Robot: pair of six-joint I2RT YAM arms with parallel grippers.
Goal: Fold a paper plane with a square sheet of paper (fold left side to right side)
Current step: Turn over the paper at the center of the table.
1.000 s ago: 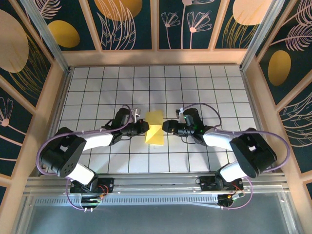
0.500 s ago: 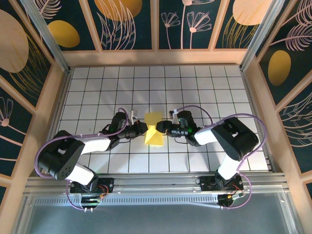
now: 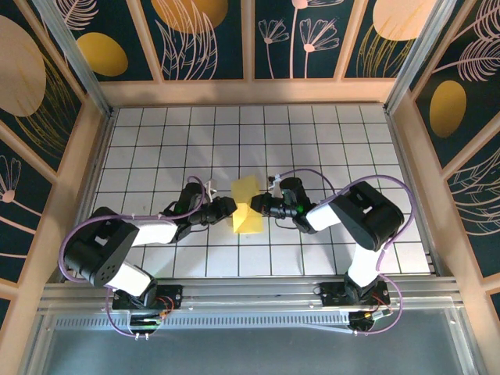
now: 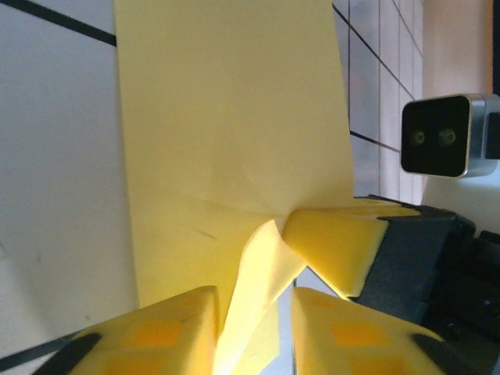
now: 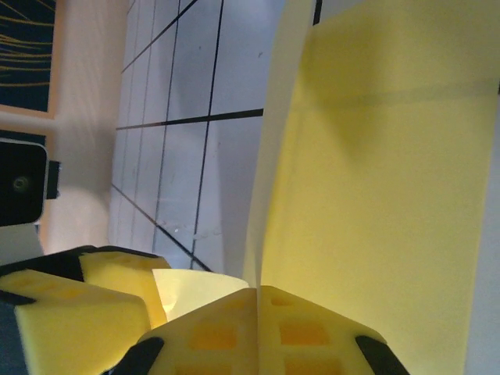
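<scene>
Your left arm (image 3: 148, 230) and right arm (image 3: 353, 212) both lie low, elbows bowed outward, wrists reaching inward so the grippers point at each other. Your left gripper (image 3: 230, 206) has its jaws parted, with a clear gap between its yellow pads (image 4: 168, 332). Your right gripper (image 3: 255, 205) sits just opposite, pads (image 5: 312, 336) pressed together, pinching an edge of the square sheet of paper (image 3: 246, 190).
</scene>
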